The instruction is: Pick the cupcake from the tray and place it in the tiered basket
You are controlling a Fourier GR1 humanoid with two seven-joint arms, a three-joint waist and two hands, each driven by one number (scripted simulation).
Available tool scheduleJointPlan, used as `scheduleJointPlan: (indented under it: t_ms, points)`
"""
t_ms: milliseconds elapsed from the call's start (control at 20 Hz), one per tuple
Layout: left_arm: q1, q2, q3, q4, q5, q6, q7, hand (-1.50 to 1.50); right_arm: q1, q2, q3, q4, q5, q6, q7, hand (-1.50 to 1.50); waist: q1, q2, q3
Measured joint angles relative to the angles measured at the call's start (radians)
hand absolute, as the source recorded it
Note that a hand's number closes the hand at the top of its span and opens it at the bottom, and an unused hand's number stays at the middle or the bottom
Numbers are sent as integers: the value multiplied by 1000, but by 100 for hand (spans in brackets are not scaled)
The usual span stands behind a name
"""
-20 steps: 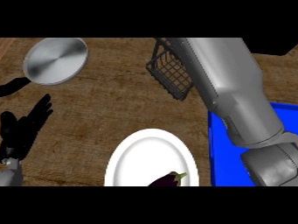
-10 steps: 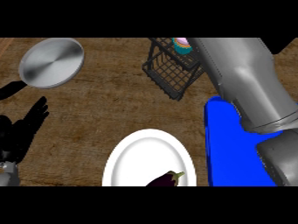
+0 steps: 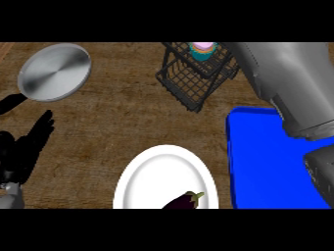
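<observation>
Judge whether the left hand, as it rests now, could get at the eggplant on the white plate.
Probably yes: the open left hand rests beside the white plate, and nothing stands between it and the eggplant.

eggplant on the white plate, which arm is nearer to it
Roughly even; left looks slightly nearer. The left hand rests open at the view's left edge, left of the eggplant on the plate. The right forearm crosses above-right; its hand is not visible.
</observation>
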Motion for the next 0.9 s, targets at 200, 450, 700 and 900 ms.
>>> scheduleJointPlan:
  t_ms: [200, 450, 700, 900]
  points:
    - [6, 16, 9, -8, 10, -18, 5, 0, -34, -14, -17, 41, -13, 70, -18, 150, 0, -1, -1]
    - [15, 7, 10, -15, 7, -10, 5, 0, -12, -20, -99, 65, -88, 104, 23, -150, -5, -1, 0]
    - [23, 9, 13, -15, 8, -14, 3, 0, 6, -33, -182, 80, -163, 131, 79, -150, -11, -10, -3]
    - [32, 7, 15, -18, 5, -11, 3, 0, 25, -32, -212, 52, -188, 106, 118, -150, -14, -14, -4]
